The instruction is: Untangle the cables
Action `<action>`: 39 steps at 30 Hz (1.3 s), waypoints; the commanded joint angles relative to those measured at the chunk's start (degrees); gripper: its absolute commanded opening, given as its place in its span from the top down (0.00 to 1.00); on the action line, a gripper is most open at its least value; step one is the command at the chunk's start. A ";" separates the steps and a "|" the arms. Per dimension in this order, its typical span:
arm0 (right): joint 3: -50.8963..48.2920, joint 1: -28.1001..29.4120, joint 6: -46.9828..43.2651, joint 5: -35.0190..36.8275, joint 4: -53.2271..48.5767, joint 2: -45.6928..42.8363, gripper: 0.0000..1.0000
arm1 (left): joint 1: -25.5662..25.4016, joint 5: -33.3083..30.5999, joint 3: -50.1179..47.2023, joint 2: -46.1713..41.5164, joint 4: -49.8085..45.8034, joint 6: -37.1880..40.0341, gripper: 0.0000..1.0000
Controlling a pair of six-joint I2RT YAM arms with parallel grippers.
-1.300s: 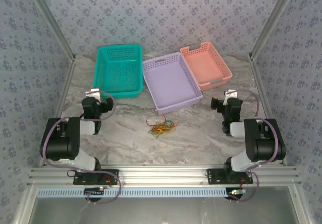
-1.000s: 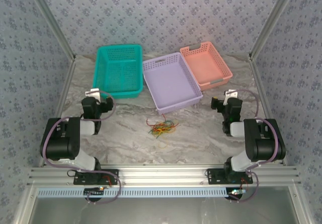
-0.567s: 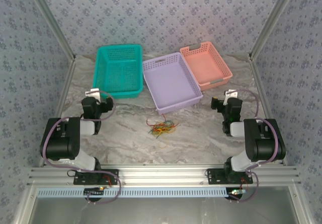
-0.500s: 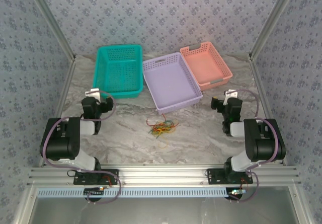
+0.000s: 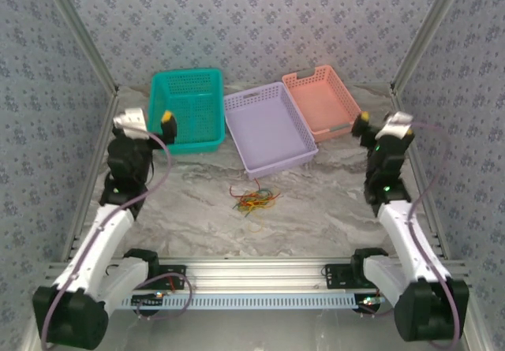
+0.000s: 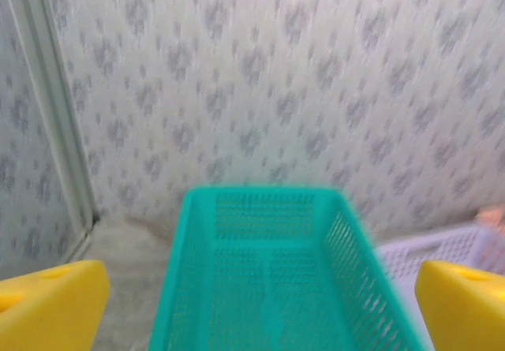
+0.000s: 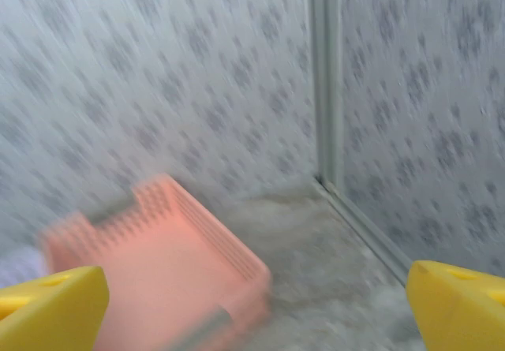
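The top external camera sits high above and behind the arm bases [image 5: 150,276] and looks down and forward over the whole grey marbled table [image 5: 197,209]. The left wrist camera rides just behind the yellow fingertips [image 6: 47,304] of the left gripper [image 6: 260,308]. It faces the patterned far wall [image 6: 276,75], almost level, along the near teal perforated plastic basket [image 6: 260,280]. The right wrist camera, behind the yellow fingertips of the right gripper [image 7: 256,308], faces the far right corner, over the salmon-pink perforated plastic basket [image 7: 158,280]. Both baskets lie also in the overhead view, at the far side.
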 commanded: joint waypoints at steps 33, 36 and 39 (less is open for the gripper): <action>-3.18 41.71 34.12 -26.30 -12.57 34.83 0.53 | -40.33 5.35 -1.98 35.68 -22.24 -49.18 0.32; -3.89 42.85 36.13 -24.47 -10.79 36.71 0.57 | -40.33 5.79 -2.15 38.43 -17.70 -50.50 0.31; -4.47 43.13 37.04 -24.49 -8.76 38.93 0.70 | -40.42 5.75 -2.06 40.59 -16.16 -52.10 0.34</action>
